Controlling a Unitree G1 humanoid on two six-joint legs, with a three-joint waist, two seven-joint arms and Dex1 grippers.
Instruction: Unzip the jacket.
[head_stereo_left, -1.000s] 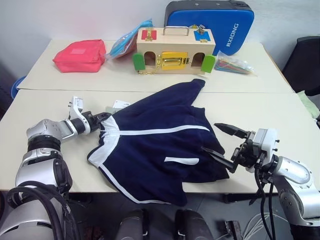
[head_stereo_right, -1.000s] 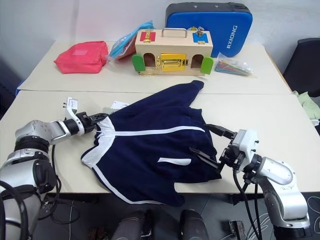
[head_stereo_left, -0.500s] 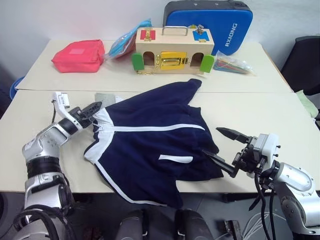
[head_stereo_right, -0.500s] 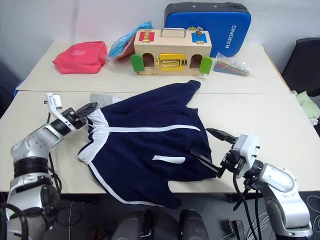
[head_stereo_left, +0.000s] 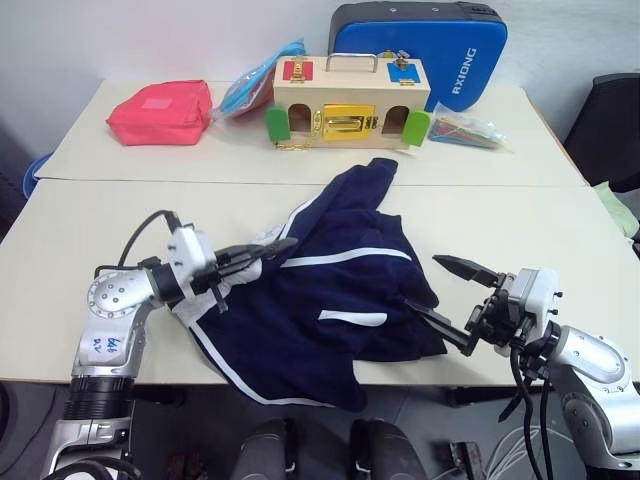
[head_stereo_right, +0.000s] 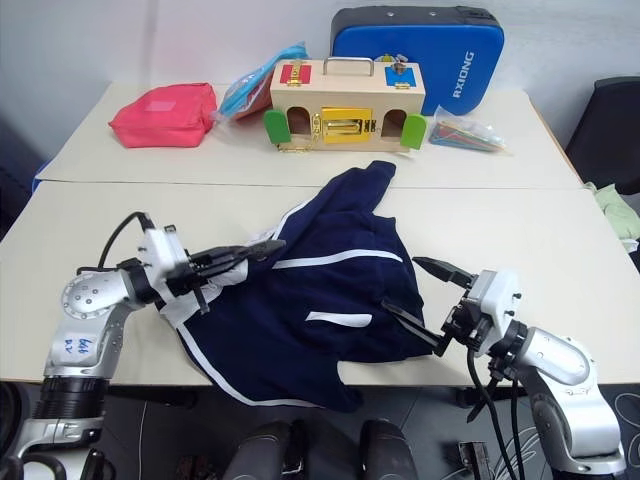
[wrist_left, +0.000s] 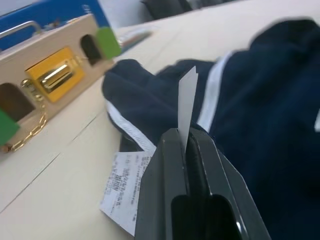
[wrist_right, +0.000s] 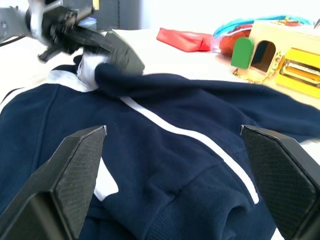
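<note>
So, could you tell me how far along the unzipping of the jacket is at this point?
Nothing looks done: the jacket lies bunched on the table and no opened front shows. In hand: the left gripper is shut on a white paper tag at the collar, not clearly on the zipper pull. The right gripper hangs open at the jacket's edge. Left: finding the pull and drawing the zipper open.

Left gripper (head_stereo_left: 268, 252) now pulled inward, jacket (head_stereo_left: 340, 300) collar side folded over

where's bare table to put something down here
Free: near table left of the jacket, and its right end beyond the right claw. Also far table in front of red pouch and wooden box. Crowded: jacket, far table's back.
</note>
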